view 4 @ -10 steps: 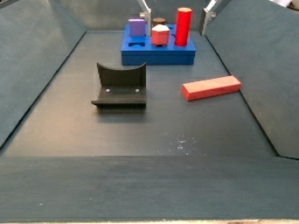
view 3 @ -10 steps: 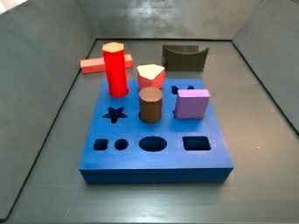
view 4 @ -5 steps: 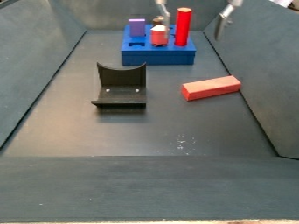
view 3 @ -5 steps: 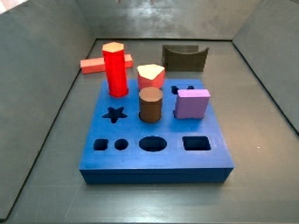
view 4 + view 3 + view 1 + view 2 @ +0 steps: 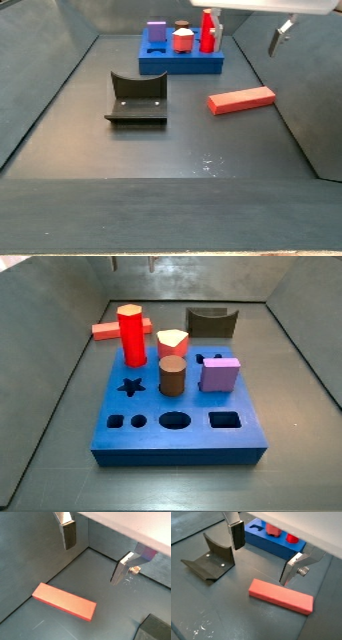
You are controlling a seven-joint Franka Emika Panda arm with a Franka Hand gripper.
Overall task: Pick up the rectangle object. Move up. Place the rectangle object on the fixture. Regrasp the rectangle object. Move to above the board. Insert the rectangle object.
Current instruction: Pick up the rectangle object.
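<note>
While the gripper hangs wide open with nothing between its fingers, the rectangle object lies flat on the dark floor underneath it in this wrist view, clear of both plates. A dark corner of the fixture pokes in at one edge.

In another wrist view the gripper is just as spread and empty. The rectangle object lies flat on the floor, the fixture stands well apart from it, and the board sits further back.

In a side view, the board fills the middle of the frame with the red hexagonal post, brown cylinder and purple cube standing on it. The rectangle object peeks out behind the post at upper left, and the fixture is at upper centre.

In the remaining side view, the gripper is at the top right, open, above the rectangle object at centre right. The fixture is left of centre, the board at top centre.
</note>
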